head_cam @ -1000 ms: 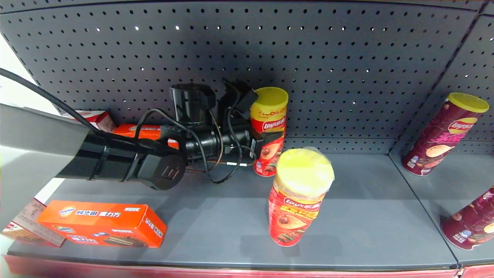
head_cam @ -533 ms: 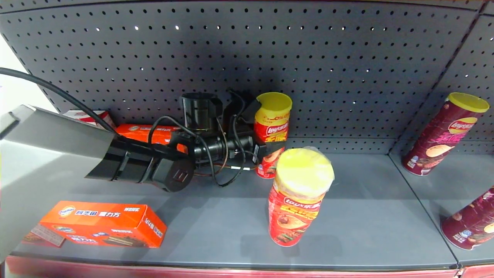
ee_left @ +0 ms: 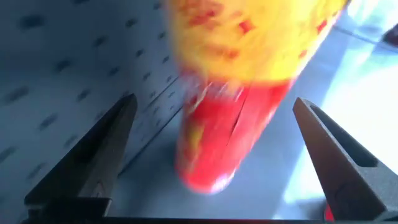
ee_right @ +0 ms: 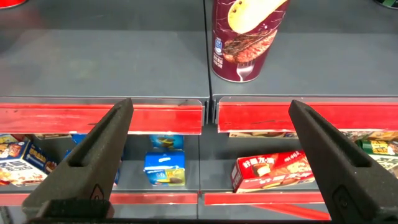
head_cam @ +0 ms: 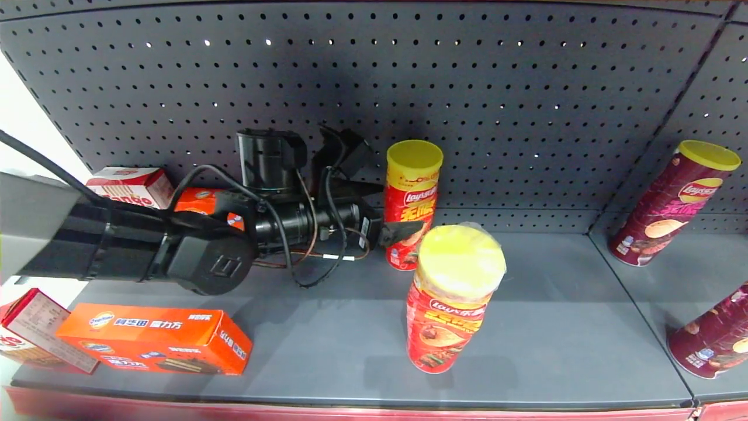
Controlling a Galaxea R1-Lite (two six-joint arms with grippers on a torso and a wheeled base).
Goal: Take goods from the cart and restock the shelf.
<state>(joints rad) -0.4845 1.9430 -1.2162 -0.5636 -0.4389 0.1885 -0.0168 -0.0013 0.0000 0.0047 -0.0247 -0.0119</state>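
**Left gripper open around the placed can, right gripper empty**

Head view: the left gripper [head_cam: 390,211] is at the back of the grey sheet-metal shelf [head_cam: 555,333]. Its fingers are spread, one on each side of the red cardboard crisp can with yellow plastic lid [head_cam: 412,193]. The can stands upright on its own base, just in front of the grey perforated back panel [head_cam: 467,88]. The near finger overlaps the can's lower body, and contact can't be told. It looks like a release, since the can carries itself and the jaws aren't clamping.

A second red can with clear film over its yellow lid [head_cam: 456,298] stands nearer the front edge, apart from the first. That likely makes this the back slot of a front-to-back row. An orange glossy cardboard carton [head_cam: 155,339] lies flat at front left. Maroon crisp tubes [head_cam: 672,202] stand in the bay to the right.

Left wrist view: two black wedge fingers are wide apart, with the can blurred between and beyond their tips. It is a smooth cylinder with its round base on the shelf by the panel.

Right wrist view: the right gripper [ee_right: 210,104] is spread and holds nothing. It hangs out in front of the red price strip [ee_right: 155,118] on the shelf edge. A maroon tube [ee_right: 245,37] stands behind the strip, and small cardboard boxes [ee_right: 273,171] sit on the shelf below. It is probably parked clear of the left arm.
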